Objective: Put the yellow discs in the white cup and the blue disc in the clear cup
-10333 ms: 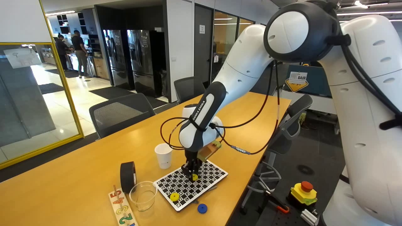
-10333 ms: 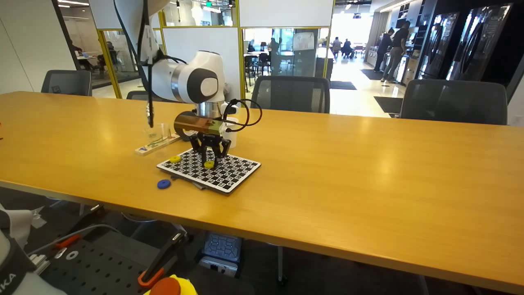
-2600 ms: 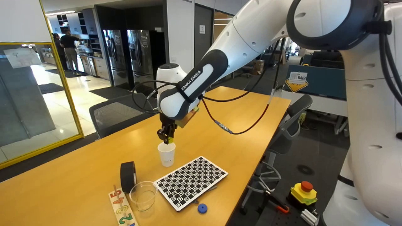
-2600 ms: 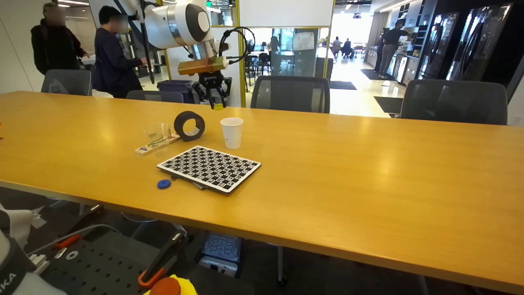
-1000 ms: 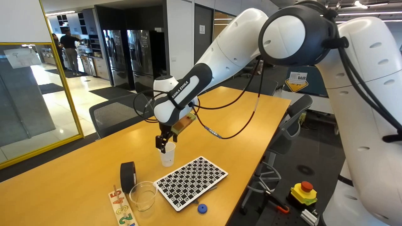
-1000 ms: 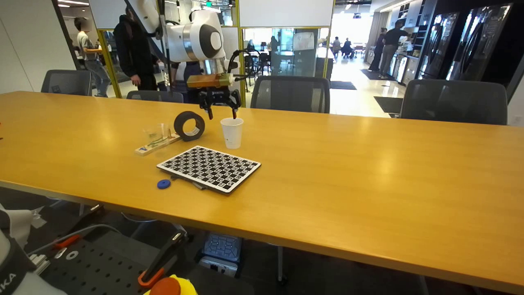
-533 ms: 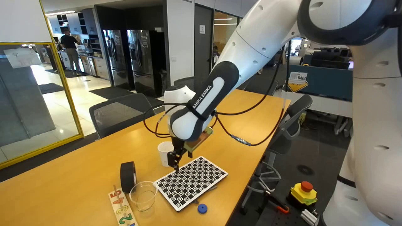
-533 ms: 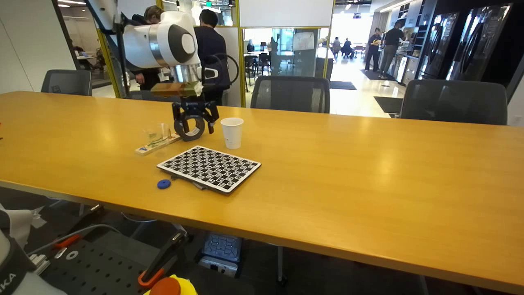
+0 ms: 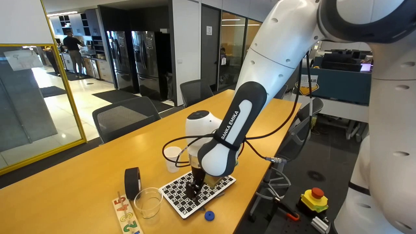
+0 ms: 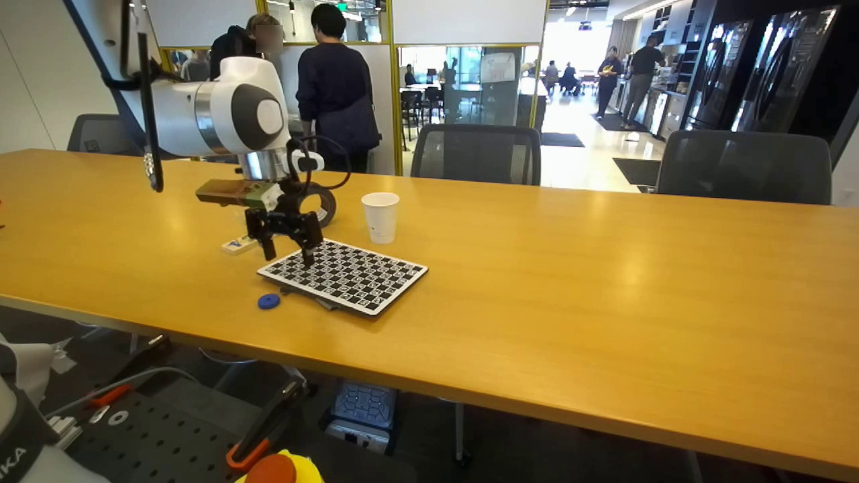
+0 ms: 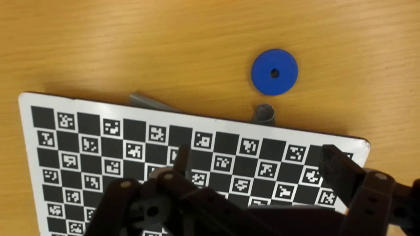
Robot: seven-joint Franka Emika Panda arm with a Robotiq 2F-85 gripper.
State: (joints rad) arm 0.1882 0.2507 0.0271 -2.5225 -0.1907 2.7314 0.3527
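Observation:
The blue disc (image 11: 262, 68), flat with a small centre hole, lies on the table just off the checkerboard's long edge. My gripper (image 11: 256, 150) hovers over the board with its jaws wide apart and nothing between them. In the wrist view the disc appears beyond the fingertips. The white cup (image 10: 380, 218) stands upright behind the board; its inner bottom cannot be seen. Beside the board's short end is the clear cup (image 9: 149, 203), upright; the arm mostly covers it in an exterior view. The yellow discs are hidden or out of view.
A black-and-white checkerboard (image 10: 362, 278) lies under the gripper, with grey parts (image 11: 264, 113) poking out beneath its edge. A black tape roll (image 9: 132, 183) stands on edge near a wooden number strip (image 9: 126, 214). The table's edge runs close to the blue disc.
Earlier my gripper carried a yellow disc above the white cup; it then opened there. It has since swung away and lower, over the board, nearer the blue disc. Both yellow discs have left the board.

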